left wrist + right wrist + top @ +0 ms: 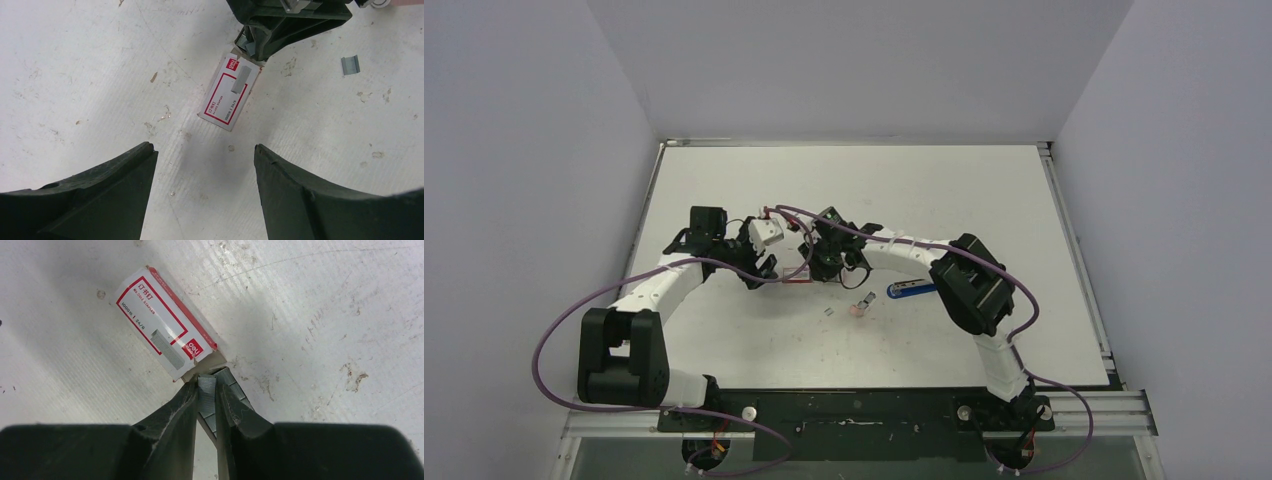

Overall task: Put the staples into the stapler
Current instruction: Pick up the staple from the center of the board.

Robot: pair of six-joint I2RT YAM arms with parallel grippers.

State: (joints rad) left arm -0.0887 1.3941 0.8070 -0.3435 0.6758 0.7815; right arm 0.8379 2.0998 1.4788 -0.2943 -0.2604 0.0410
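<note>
1. The right gripper [206, 386] is almost closed, pinching a grey staple strip [206, 399] at the open end of the red-and-white staple box [159, 326], which lies flat on the white table [325, 315].
2. The left gripper [202, 147] hovers to the left of the box, spread wide and holding nothing.
3. The blue stapler [911, 291] lies well apart to the right, beside the right arm; I cannot tell whether its magazine is open.
4. The step in hand looks like drawing the strip out. Pull straight along the box's long axis with a square pinch, so the strip neither twists nor snaps.
5. The left gripper could pin the box to stop it dragging.
</note>
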